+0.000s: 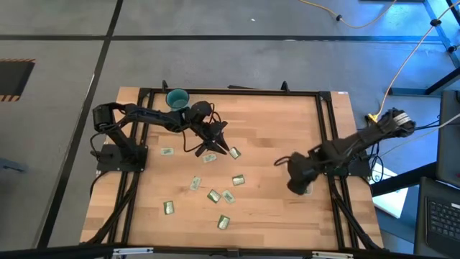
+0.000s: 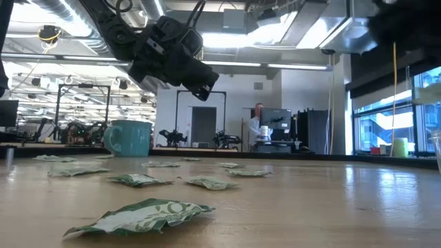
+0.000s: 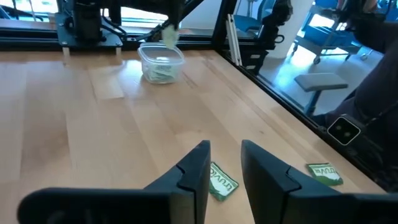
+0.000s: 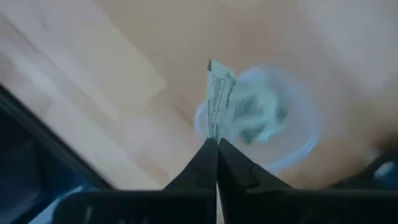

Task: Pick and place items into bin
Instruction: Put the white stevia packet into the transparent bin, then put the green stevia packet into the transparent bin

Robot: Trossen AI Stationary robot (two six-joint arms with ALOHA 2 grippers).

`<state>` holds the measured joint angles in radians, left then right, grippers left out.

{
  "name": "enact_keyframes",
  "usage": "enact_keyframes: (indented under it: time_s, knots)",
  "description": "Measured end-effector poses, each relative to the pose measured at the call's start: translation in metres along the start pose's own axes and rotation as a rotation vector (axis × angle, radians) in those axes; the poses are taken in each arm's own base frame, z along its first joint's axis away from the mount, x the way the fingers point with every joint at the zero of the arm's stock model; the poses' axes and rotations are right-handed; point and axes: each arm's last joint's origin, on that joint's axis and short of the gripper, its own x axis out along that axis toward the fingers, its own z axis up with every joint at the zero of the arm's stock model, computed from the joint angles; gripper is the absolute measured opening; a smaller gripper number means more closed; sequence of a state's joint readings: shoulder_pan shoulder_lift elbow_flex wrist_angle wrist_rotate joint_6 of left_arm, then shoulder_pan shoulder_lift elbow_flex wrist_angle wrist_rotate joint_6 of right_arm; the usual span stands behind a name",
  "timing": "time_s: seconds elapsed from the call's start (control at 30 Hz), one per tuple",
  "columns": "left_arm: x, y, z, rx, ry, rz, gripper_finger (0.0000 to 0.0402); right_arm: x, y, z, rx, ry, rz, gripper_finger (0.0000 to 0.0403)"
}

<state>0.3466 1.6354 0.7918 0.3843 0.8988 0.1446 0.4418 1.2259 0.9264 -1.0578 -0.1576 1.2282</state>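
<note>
The right gripper [image 4: 216, 144] is clamped on one packet [image 4: 217, 102], directly above the bin [image 4: 292, 146]. The left gripper [image 3: 225, 163] hovers with jaws narrowly parted above a table packet [image 3: 221, 182].

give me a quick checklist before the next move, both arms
1. Right gripper shut on a packet: ok, the packet stands up from the closed fingertips.
2. Held packet over the bin: ok, the clear bin lies directly below in the right wrist view, with packets already inside.
3. Left gripper open: ok, a gap shows between its fingers.
4. Left gripper lined up on a target: ok, a green packet lies on the table just beyond the gap.
5. Left gripper clear of the teal mug: ok, the mug stands apart, near the table's far edge.
6. Whether the left gripper is low enough to grasp: no, it is still well above the table.
</note>
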Motion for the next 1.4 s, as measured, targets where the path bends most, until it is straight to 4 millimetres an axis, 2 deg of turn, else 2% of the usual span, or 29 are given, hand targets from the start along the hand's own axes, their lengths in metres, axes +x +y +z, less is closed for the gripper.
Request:
enact_keyframes:
  time_s: [0.23,0.73,0.93,1.17,1.4]
  knots:
    - [0.000,0.000,0.000,0.000,-0.001,0.004,0.0083,0.029,-0.002,-0.013,0.070,0.033,0.020,0.0001]
    - [0.000,0.001,0.000,-0.016,0.002,0.018,0.0079,0.054,-0.023,-0.020,0.099,0.073,-0.074,0.0008]
    - [0.000,0.001,0.000,-0.028,0.002,0.019,0.0079,0.055,-0.025,-0.020,0.095,0.069,-0.081,0.0035]
    - [0.000,0.001,0.000,-0.027,0.003,0.030,0.0086,0.054,-0.028,-0.020,0.099,0.051,-0.115,0.0095]
    - [-0.001,0.004,-0.002,-0.039,0.031,0.146,0.0084,0.022,-0.023,-0.019,0.074,-0.071,-0.241,0.0112]
